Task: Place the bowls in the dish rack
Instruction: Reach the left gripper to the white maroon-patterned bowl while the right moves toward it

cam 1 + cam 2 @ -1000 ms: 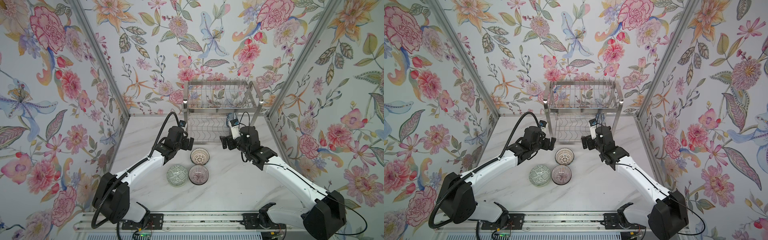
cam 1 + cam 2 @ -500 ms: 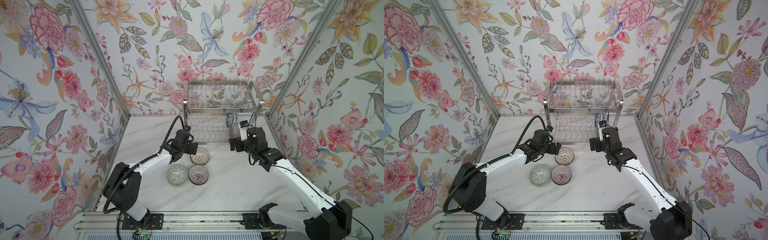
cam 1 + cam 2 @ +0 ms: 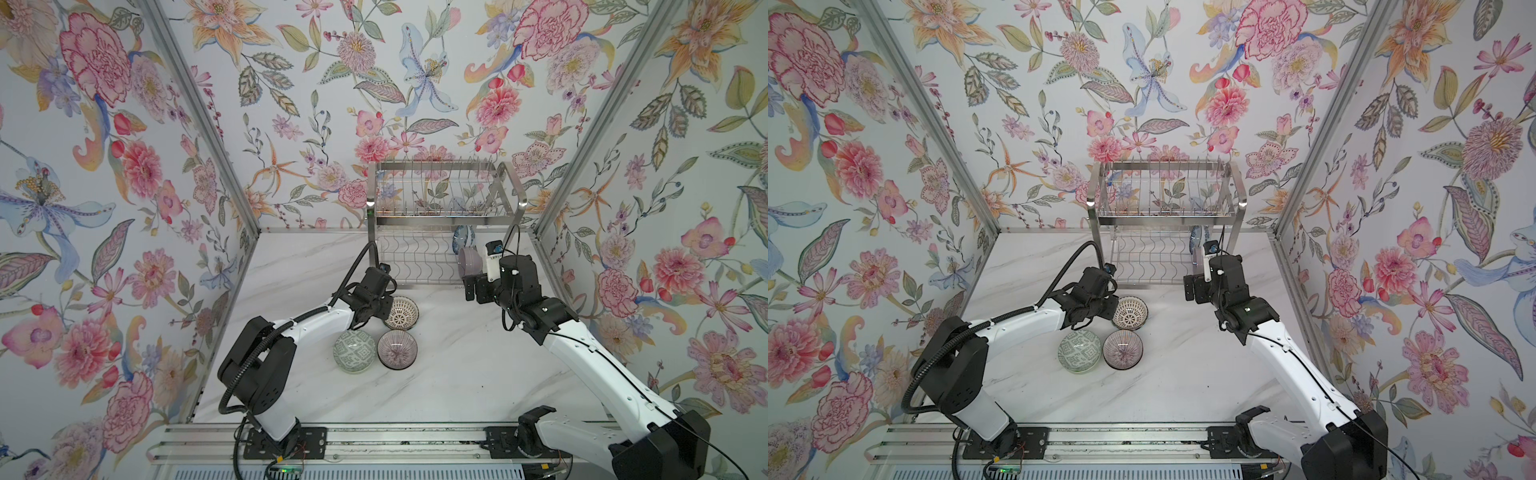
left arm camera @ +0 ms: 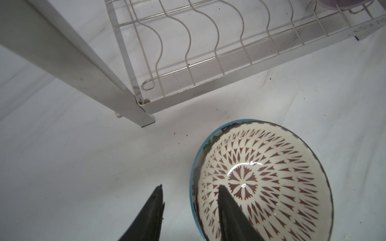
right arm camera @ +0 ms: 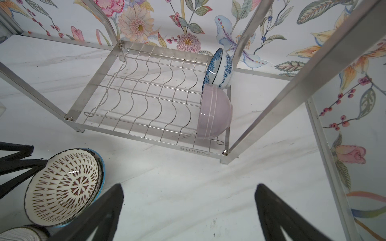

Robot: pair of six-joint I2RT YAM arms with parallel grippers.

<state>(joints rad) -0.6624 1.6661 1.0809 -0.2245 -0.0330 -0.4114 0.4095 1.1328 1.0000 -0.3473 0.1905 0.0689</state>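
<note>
- Before the dish rack (image 3: 440, 216), on the table (image 3: 436, 395): white lattice bowl (image 3: 401, 313). Changed in the last second: my left gripper (image 4: 190, 185) has come down over it and narrowed from full spread. One finger is now inside the rim and one outside, with a gap on both sides, so nothing is pinched yet. I judge the next pick-up is under way.
- Right end of the rack's lower tier: lilac bowl (image 5: 215, 112) on edge, just in front of the blue floral bowl (image 5: 221, 68). My right gripper (image 5: 189, 187) has backed off from that tier and hangs spread wide and empty off the rack's front right corner. That placement looks finished.
- Bowls in view: five. Two are racked. Three are on the table: the lattice one nearest the rack, then the grey-green bowl (image 3: 354, 351) and purple-lined bowl (image 3: 397, 349) side by side farther off.
- Other: one rack with two tiers; two grippers.
</note>
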